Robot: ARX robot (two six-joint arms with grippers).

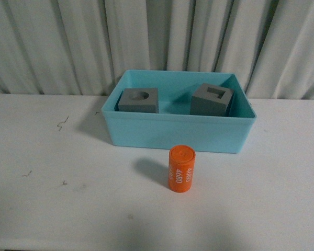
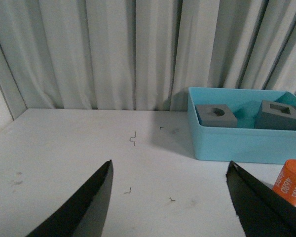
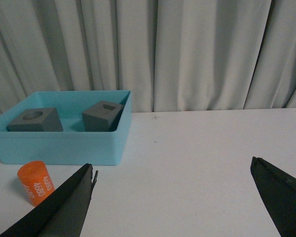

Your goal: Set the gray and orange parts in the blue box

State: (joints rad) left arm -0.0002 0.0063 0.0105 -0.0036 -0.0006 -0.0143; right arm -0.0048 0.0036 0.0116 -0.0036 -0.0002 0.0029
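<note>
You have a pale pleated curtain (image 1: 52, 42) across the back and a white table (image 1: 52, 209) in front of it. The blue box (image 1: 178, 133) sits on the table toward the back, a little right of centre in the front view.

Your left gripper (image 2: 170, 164) is spread wide above the table, and your right gripper (image 3: 171, 163) is spread wide too.

2 gray cubes lie inside the box, well apart. The cube with the round hole (image 1: 138, 100) is at the left end, and the cube with the rectangular hole (image 1: 212, 100) is at the right end, tilted. The orange cylinder (image 1: 181, 169) stands upright on the table, outside and just in front of the box's near wall. Small dark scuffs (image 1: 63, 123) dot the table's left side.
</note>
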